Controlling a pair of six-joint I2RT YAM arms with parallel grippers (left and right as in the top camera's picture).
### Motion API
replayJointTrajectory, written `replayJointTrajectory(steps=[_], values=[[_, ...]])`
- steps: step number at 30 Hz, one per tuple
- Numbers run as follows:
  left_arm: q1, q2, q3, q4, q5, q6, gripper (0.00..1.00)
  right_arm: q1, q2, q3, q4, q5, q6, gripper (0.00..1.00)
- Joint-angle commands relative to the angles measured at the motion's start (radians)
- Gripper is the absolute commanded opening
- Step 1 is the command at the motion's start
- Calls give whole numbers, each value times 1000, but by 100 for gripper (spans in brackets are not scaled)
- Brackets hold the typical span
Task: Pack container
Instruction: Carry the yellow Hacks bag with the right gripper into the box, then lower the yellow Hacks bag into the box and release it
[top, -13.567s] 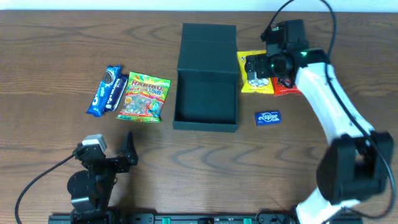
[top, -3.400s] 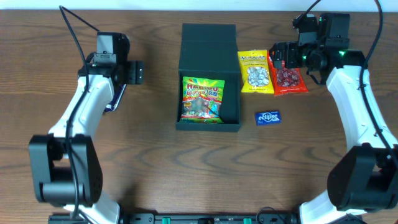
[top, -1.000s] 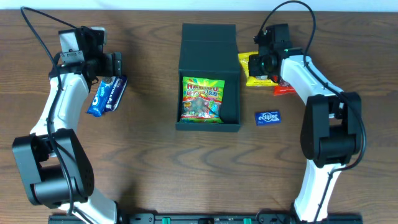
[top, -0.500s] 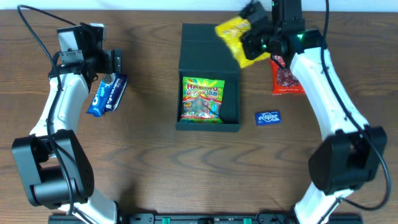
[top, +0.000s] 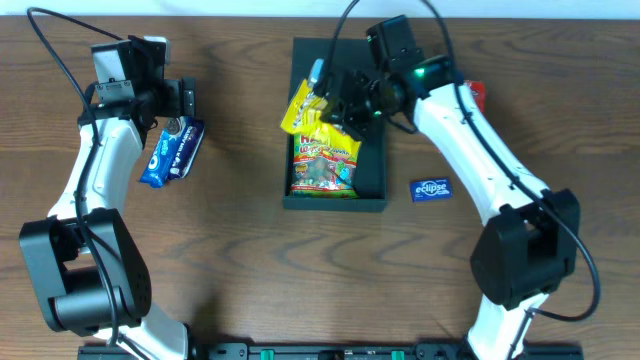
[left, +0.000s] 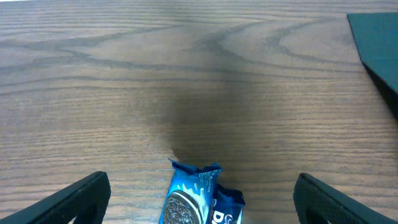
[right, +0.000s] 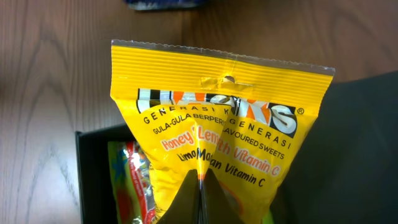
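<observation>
Teal-green container (top: 335, 204) sits at the middle of the wooden table (top: 240, 270), its flap lid (top: 308, 52) laid open toward the far edge. A green gummy packet (top: 325, 168) lies flat inside, filling most of the floor and touching the near wall. The right gripper (top: 337, 108) hangs over the far half of the box, its fingers pinched tight on the lower part of a yellow sweets packet (top: 303, 108); in the overhead view the packet tilts and overhangs the box's left wall. In the right wrist view the yellow packet fills the middle of the picture, with the gummy packet showing at lower left inside the dark wall below it. A blue shape at the top edge of that view is cut off and too blurred to name. To the right of the box lies a small blue gum pack (top: 431, 188), apart from it, and a red packet (top: 474, 93) peeks out from behind the right arm. Well to the left of the box lies a blue cookie packet (top: 172, 152). The left gripper (top: 183, 101) hovers over the far end of the cookie packet, jaws spread wide and holding nothing; the left wrist view shows both fingers (left: 81, 198) standing clear on either side of the packet's end.
</observation>
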Motion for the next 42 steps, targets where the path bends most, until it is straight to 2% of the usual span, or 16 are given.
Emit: replayJointTrajectory(steps=[1,5,15,25,33,42], values=[[0,-32,25,3,7,-8,95,12,6,-2,-7,47,-31,1],[0,-32,25,3,7,-8,95,12,7,-4,-8,53,-58,1],[0,-32,25,0,7,-8,95,25,8,-71,8,42,-258,1],[0,-32,25,-3,6,-7,95,32,8,-194,203,6,-257,1],[0,-32,25,-4,7,-8,95,52,47,-222,260,9,-258,1],[0,-32,25,-8,6,-8,95,49,76,-222,277,132,-231,1]])
